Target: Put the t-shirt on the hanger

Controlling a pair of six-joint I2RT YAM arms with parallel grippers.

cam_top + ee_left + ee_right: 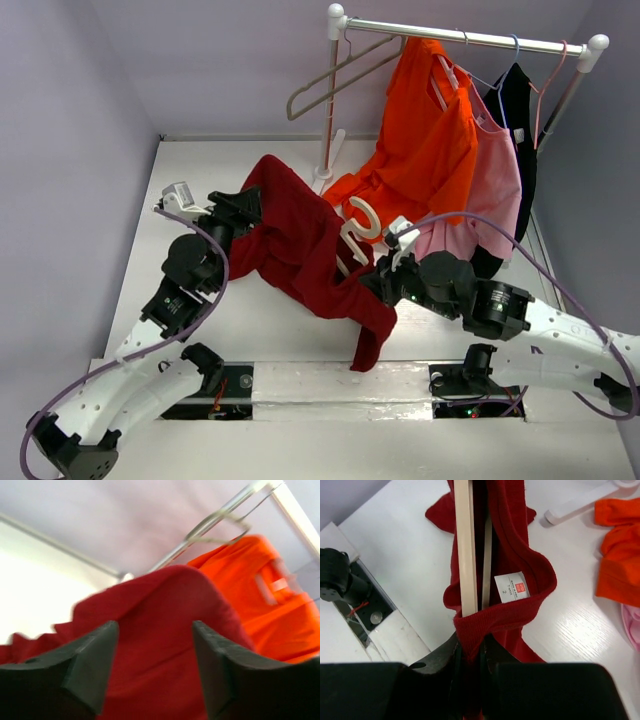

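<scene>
Evidently the right gripper (472, 655) is nearly shut on the ribbed collar (495, 617) of the t-shirt (300, 245). It pinches the band so the neck hole forms a loop around the hanger (465, 545). 2 flat cream bars of the hanger run straight down into that loop. I cannot tell whether the gripper nips the plastic as well as the cloth.

The left gripper (155, 665) stands partly open at the far shoulder, its dark fingers (92, 660) apart with maroon cloth bulging beyond the gap, apparently unclamped. It looks placed to tug that shoulder over the hanger's arm.

The t-shirt is slung between both arms, its lower part trailing on the white table (250, 335). It is a soft, matte knit that sags and folds. The hanger is smooth, rigid plastic with a thick rounded hook. A white label (512, 586) sits inside the collar.
</scene>
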